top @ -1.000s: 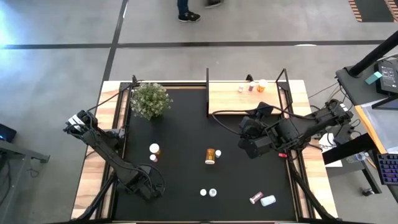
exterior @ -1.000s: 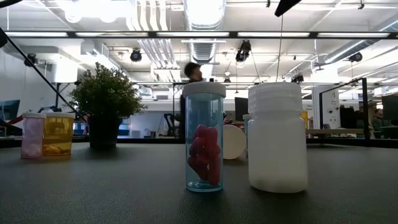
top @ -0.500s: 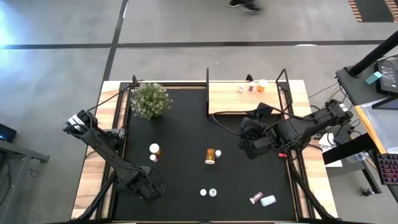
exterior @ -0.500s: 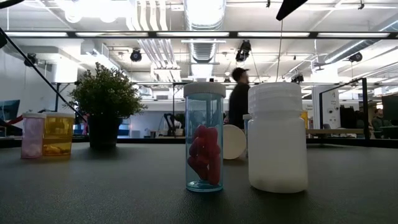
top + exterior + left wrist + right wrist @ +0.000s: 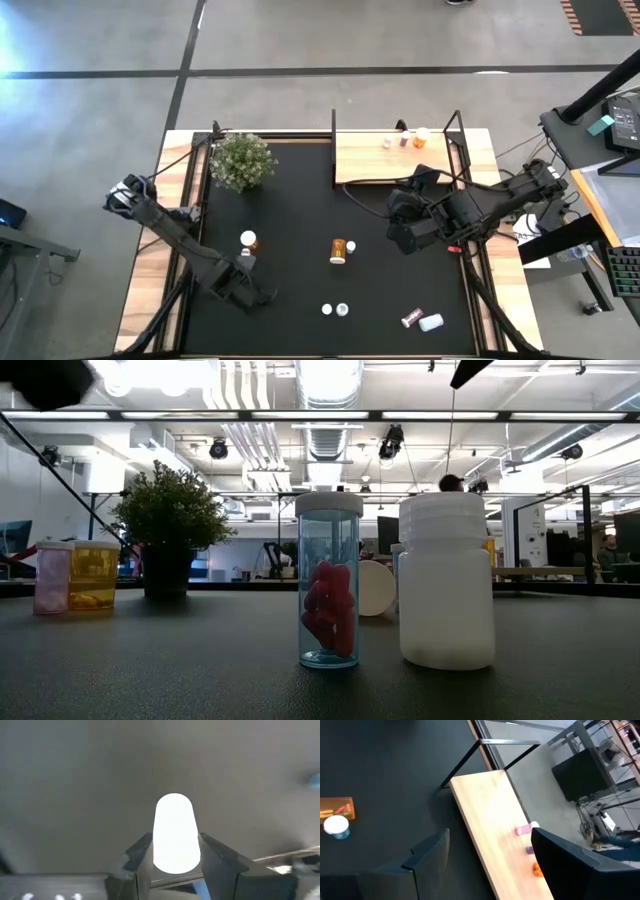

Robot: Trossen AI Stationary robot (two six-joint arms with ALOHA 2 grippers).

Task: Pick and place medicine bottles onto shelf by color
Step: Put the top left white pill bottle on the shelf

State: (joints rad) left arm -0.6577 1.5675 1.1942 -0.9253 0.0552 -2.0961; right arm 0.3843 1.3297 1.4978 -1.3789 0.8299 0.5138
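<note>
At the table's near left, the left gripper (image 5: 172,851) pinches a small white bottle (image 5: 173,834) low on its smooth sides, so it may slip or tip on the long carry past the waiting, spread-fingered right gripper (image 5: 402,232) to the far-right shelf (image 5: 388,160).

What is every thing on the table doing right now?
Left gripper: shut on the small white pill bottle.
Right gripper: open, empty.
Amber pill bottle: lying on its side.
Clear bottle with pink pills: upright, capped.
Light wooden shelf: holds three bottles.
</note>
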